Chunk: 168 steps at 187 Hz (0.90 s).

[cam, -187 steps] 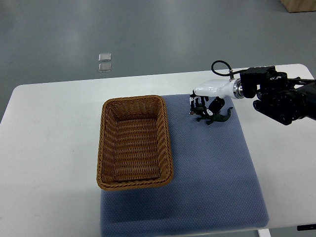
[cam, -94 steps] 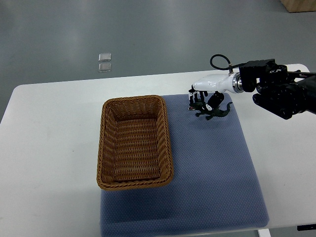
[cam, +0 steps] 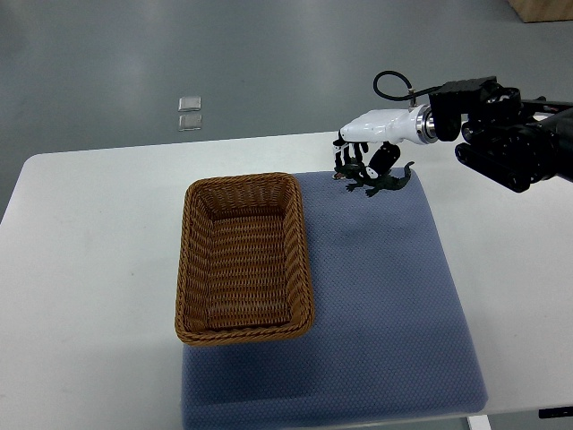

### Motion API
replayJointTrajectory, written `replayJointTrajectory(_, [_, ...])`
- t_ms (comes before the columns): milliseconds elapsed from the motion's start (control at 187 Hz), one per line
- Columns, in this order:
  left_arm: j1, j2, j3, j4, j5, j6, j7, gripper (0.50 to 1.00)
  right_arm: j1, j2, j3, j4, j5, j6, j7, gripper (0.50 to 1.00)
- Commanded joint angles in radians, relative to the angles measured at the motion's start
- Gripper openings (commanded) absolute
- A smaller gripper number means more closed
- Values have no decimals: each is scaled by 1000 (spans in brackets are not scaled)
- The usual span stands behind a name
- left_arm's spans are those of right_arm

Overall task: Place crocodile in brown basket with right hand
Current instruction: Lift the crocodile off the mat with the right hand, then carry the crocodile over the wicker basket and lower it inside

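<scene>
A small dark green toy crocodile (cam: 383, 184) hangs in my right hand (cam: 361, 164), lifted above the far edge of the blue mat (cam: 376, 305). The hand's dark fingers are curled round the crocodile's front half, and its tail sticks out to the right. My right arm (cam: 501, 143) comes in from the right edge, white forearm first. The brown wicker basket (cam: 243, 258) stands on the mat's left side, empty, to the left of and nearer than the hand. The left arm does not show.
The mat lies on a white table (cam: 98, 269). Beyond the table's far edge is grey floor with two small clear squares (cam: 190, 113). A wooden corner (cam: 542, 9) shows at the top right.
My right hand has risen and drifted up and to the left, carrying the crocodile off the mat. The basket has not moved.
</scene>
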Motion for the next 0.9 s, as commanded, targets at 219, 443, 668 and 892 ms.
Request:
replayJointTrajectory(219, [0,0,0,0,0,0,0,1000,135,43,-28,48,-18,40,43,500])
replayJointTrajectory(443, [0,0,0,0,0,0,0,1000,226,140,-66,96,-17,46,44,500])
replayJointTrajectory(668, [0,0,0,0,0,0,0,1000,273,253,-67,102,-18,88,44,500])
replayJointTrajectory(892, [0,0,0,0,0,0,0,1000,272,253,-89,108,-46,92,41,500])
